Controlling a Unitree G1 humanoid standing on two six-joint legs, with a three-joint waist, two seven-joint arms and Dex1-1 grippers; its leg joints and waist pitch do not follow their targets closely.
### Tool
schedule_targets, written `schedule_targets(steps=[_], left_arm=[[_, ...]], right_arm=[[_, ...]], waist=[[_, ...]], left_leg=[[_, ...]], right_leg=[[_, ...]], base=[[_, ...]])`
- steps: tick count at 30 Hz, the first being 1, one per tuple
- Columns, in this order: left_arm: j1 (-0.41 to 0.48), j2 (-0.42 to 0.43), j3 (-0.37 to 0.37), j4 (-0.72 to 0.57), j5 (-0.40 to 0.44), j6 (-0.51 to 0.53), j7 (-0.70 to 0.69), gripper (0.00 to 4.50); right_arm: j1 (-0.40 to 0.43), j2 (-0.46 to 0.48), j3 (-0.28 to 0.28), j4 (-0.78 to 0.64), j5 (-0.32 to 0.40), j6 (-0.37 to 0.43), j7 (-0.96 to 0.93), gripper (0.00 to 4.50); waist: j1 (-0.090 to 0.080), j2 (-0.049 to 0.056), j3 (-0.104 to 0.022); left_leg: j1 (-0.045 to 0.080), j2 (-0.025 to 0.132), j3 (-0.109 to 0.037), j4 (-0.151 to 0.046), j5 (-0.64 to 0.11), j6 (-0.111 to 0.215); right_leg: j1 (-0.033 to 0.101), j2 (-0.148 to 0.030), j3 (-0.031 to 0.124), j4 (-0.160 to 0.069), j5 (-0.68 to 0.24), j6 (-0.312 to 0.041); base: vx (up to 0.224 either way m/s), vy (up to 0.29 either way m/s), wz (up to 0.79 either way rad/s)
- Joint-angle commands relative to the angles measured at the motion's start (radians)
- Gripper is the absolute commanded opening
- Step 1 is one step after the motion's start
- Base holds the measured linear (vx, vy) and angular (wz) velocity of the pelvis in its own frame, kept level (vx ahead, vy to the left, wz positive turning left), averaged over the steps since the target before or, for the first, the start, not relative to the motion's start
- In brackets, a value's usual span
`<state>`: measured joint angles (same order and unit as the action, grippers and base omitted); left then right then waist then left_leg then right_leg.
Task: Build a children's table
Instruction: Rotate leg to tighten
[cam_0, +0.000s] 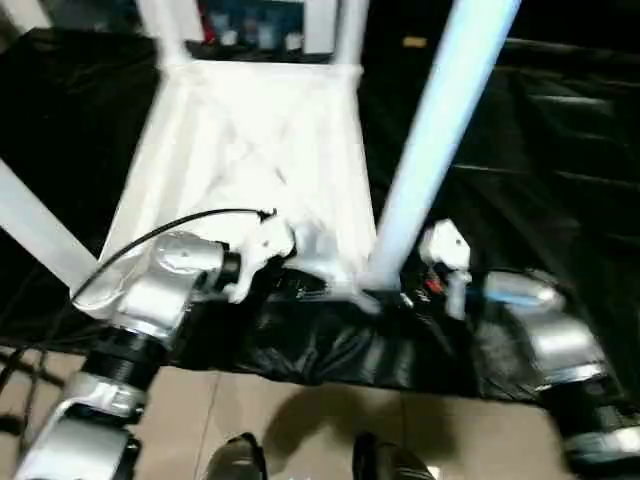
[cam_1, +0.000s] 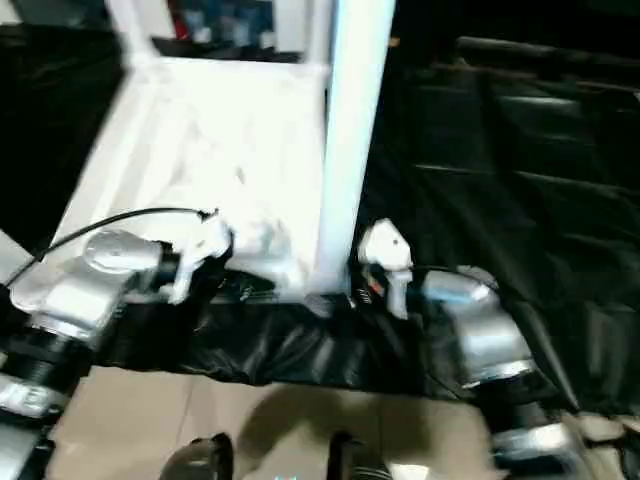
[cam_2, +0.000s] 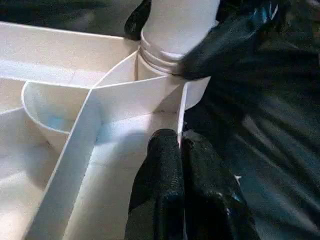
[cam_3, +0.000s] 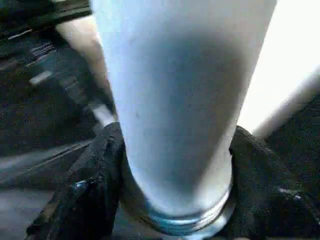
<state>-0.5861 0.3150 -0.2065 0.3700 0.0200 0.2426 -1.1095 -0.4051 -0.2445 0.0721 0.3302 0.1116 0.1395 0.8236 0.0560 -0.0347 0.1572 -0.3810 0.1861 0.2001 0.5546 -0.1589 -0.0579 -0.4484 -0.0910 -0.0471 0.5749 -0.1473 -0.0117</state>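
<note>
Right wrist view: right fingers flank the table leg base.

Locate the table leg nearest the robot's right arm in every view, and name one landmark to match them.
Left eye: leg slants up right of centre.
Right eye: leg stands upright at centre.
Left wrist: its base enters the corner socket.
Right wrist: leg fills the middle, between the right claw's fingers.
Shared landmark: the corner socket.
</note>
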Motion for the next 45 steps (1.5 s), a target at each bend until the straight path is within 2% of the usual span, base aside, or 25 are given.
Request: schedule_targets(steps=[1,2,3,6,8,9,10,12,15,16,17,20,21,23,24,26,27,29,31,34,37,39,45], left_arm=[[0.010,-0.107,-0.050,-0.013,-0.009,0.042,0.113,0.00],[0.010,-0.124,-0.050,-0.014,-0.008,0.054,0.135,0.00],[0.008,-0.159,-0.048,-0.007,0.001,0.062,0.191,0.00],[0.005,-0.191,-0.048,-0.001,0.006,0.069,0.236,0.00],[0.007,-0.218,-0.054,-0.005,0.014,0.077,0.256,0.00],[0.010,-0.228,-0.056,-0.012,0.016,0.085,0.257,0.00],[0.014,-0.231,-0.059,-0.021,0.015,0.090,0.252,0.00],[0.023,-0.228,-0.070,-0.042,0.011,0.104,0.231,0.00],[0.032,-0.210,-0.071,-0.059,-0.001,0.110,0.201,0.00],[0.035,-0.195,-0.067,-0.062,-0.008,0.107,0.181,0.00],[0.035,-0.195,-0.067,-0.062,-0.008,0.107,0.181,0.00],[0.046,-0.149,-0.063,-0.073,-0.028,0.097,0.112,0.00],[0.053,-0.119,-0.064,-0.084,-0.039,0.090,0.065,0.00],[0.059,-0.090,-0.063,-0.091,-0.047,0.078,0.021,0.00],[0.061,-0.075,-0.063,-0.094,-0.052,0.078,-0.003,0.00],[0.062,-0.043,-0.062,-0.093,-0.060,0.065,-0.050,0.00],[0.062,-0.028,-0.061,-0.094,-0.065,0.053,-0.081,0.00],[0.062,-0.007,-0.063,-0.094,-0.068,0.044,-0.117,0.00],[0.056,0.033,-0.069,-0.085,-0.070,0.030,-0.178,0.00],[0.047,0.057,-0.072,-0.072,-0.072,0.020,-0.205,0.00],[0.035,0.085,-0.074,-0.061,-0.079,0.009,-0.243,0.00],[0.031,0.096,-0.075,-0.055,-0.081,0.006,-0.266,0.00],[0.027,0.119,-0.079,-0.050,-0.094,-0.002,-0.317,0.00]], right_arm=[[0.011,0.098,0.103,0.044,-0.046,0.023,-0.082,2.70],[0.008,0.120,0.095,0.048,-0.051,0.031,-0.122,2.69],[0.003,0.176,0.078,0.045,-0.045,0.050,-0.196,2.69],[0.004,0.229,0.076,0.034,-0.043,0.056,-0.256,2.69],[0.009,0.282,0.093,0.021,-0.062,0.041,-0.307,2.69],[0.011,0.305,0.098,0.020,-0.069,0.034,-0.330,2.69],[0.013,0.317,0.108,0.016,-0.072,0.027,-0.331,3.04],[0.019,0.324,0.128,0.002,-0.076,0.018,-0.320,3.39],[0.028,0.308,0.122,-0.022,-0.057,0.037,-0.289,3.62],[0.028,0.282,0.118,-0.028,-0.054,0.040,-0.266,3.77],[0.028,0.282,0.118,-0.028,-0.054,0.040,-0.266,3.86],[0.025,0.206,0.115,-0.040,-0.043,0.047,-0.176,4.10],[0.024,0.154,0.125,-0.051,-0.036,0.044,-0.099,4.10],[0.025,0.107,0.133,-0.059,-0.032,0.037,-0.030,4.10],[0.026,0.082,0.136,-0.064,-0.025,0.037,0.012,4.10],[0.025,0.031,0.140,-0.068,-0.015,0.027,0.092,4.10],[0.023,0.006,0.140,-0.071,-0.007,0.029,0.136,4.10],[0.018,-0.021,0.138,-0.068,-0.003,0.022,0.179,4.10],[-0.003,-0.068,0.128,-0.051,0.003,-0.004,0.249,4.10],[-0.019,-0.091,0.121,-0.039,0.013,-0.010,0.285,4.10],[-0.031,-0.133,0.130,-0.037,0.028,-0.018,0.355,4.10],[-0.034,-0.149,0.134,-0.038,0.035,-0.019,0.391,4.10],[-0.040,-0.168,0.140,-0.041,0.052,-0.020,0.447,3.61]], waist=[[0.001,-0.009,-0.043],[-0.002,-0.009,-0.042],[-0.008,-0.009,-0.041],[-0.013,-0.008,-0.043],[-0.016,-0.002,-0.040],[-0.019,-0.002,-0.040],[-0.019,-0.002,-0.040],[-0.021,0.001,-0.042],[-0.020,0.002,-0.046],[-0.019,0.002,-0.048],[-0.019,0.002,-0.048],[-0.017,0.000,-0.051],[-0.016,-0.002,-0.052],[-0.014,-0.007,-0.051],[-0.011,-0.008,-0.051],[-0.005,-0.008,-0.055],[-0.002,-0.008,-0.054],[0.004,-0.005,-0.064],[0.009,-0.007,-0.070],[0.010,-0.004,-0.076],[0.011,-0.002,-0.077],[0.015,-0.001,-0.076],[0.026,0.002,-0.073]], left_leg=[[0.017,0.039,-0.033,-0.081,-0.371,0.011],[0.021,0.037,-0.035,-0.081,-0.390,0.014],[0.017,0.035,-0.040,-0.084,-0.402,0.014],[0.015,0.034,-0.045,-0.091,-0.407,0.016],[0.027,0.034,-0.045,-0.093,-0.448,0.013],[0.023,0.034,-0.047,-0.096,-0.455,0.012],[0.023,0.034,-0.047,-0.096,-0.455,0.012],[0.021,0.036,-0.050,-0.103,-0.457,0.012],[0.015,0.039,-0.046,-0.106,-0.409,0.025],[0.018,0.039,-0.041,-0.104,-0.396,0.030],[0.018,0.039,-0.041,-0.104,-0.396,0.030],[0.016,0.038,-0.032,-0.097,-0.346,0.056],[0.015,0.037,-0.029,-0.094,-0.325,0.067],[0.015,0.034,-0.024,-0.088,-0.303,0.087],[0.020,0.034,-0.021,-0.084,-0.300,0.095],[0.027,0.033,-0.015,-0.076,-0.274,0.112],[0.030,0.035,-0.011,-0.072,-0.261,0.122],[0.023,0.036,-0.011,-0.066,-0.193,0.134],[0.018,0.031,-0.006,-0.054,-0.101,0.158],[0.014,0.032,-0.008,-0.047,-0.031,0.185],[0.015,0.034,-0.007,-0.046,-0.040,0.184],[0.017,0.039,-0.006,-0.047,-0.069,0.175],[0.020,0.043,-0.007,-0.051,-0.152,0.119]], right_leg=[[0.043,-0.063,0.037,-0.098,-0.638,-0.102],[0.037,-0.064,0.037,-0.105,-0.681,-0.084],[0.038,-0.064,0.033,-0.111,-0.718,-0.063],[0.042,-0.063,0.027,-0.116,-0.706,-0.051],[0.031,-0.061,0.027,-0.124,-0.704,-0.051],[0.036,-0.063,0.025,-0.124,-0.696,-0.052],[0.036,-0.063,0.025,-0.124,-0.696,-0.052],[0.041,-0.062,0.026,-0.123,-0.653,-0.054],[0.048,-0.060,0.032,-0.112,-0.531,-0.087],[0.045,-0.058,0.036,-0.109,-0.487,-0.103],[0.045,-0.058,0.036,-0.109,-0.487,-0.103],[0.053,-0.057,0.041,-0.096,-0.387,-0.137],[0.056,-0.057,0.042,-0.092,-0.357,-0.150],[0.056,-0.058,0.046,-0.089,-0.344,-0.160],[0.053,-0.059,0.049,-0.089,-0.363,-0.162],[0.051,-0.057,0.052,-0.086,-0.349,-0.174],[0.046,-0.054,0.054,-0.082,-0.331,-0.188],[0.058,-0.054,0.050,-0.064,-0.245,-0.215],[0.066,-0.045,0.048,-0.038,-0.061,-0.262],[0.075,-0.042,0.042,-0.022,0.050,-0.300],[0.076,-0.039,0.039,-0.021,0.040,-0.313],[0.075,-0.039,0.039,-0.024,-0.009,-0.312],[0.068,-0.044,0.042,-0.037,-0.161,-0.284]], base=[[-0.053,0.021,-0.06],[0.000,0.000,0.00],[0.000,0.000,0.00],[0.000,0.000,0.00],[0.000,0.000,0.00],[0.000,0.000,0.00],[0.000,0.000,0.00],[0.000,0.000,0.00],[0.000,0.000,0.00],[0.000,0.000,0.00],[0.000,0.000,0.00],[0.000,0.000,0.00],[0.000,0.000,0.00],[0.028,-0.014,0.01],[0.066,-0.047,0.09],[0.068,-0.056,0.11],[0.066,-0.073,0.15],[0.069,-0.071,0.12],[0.072,-0.056,0.04],[0.018,-0.013,0.01],[0.000,0.000,0.00],[0.000,0.000,0.00],[0.000,0.000,0.00]])
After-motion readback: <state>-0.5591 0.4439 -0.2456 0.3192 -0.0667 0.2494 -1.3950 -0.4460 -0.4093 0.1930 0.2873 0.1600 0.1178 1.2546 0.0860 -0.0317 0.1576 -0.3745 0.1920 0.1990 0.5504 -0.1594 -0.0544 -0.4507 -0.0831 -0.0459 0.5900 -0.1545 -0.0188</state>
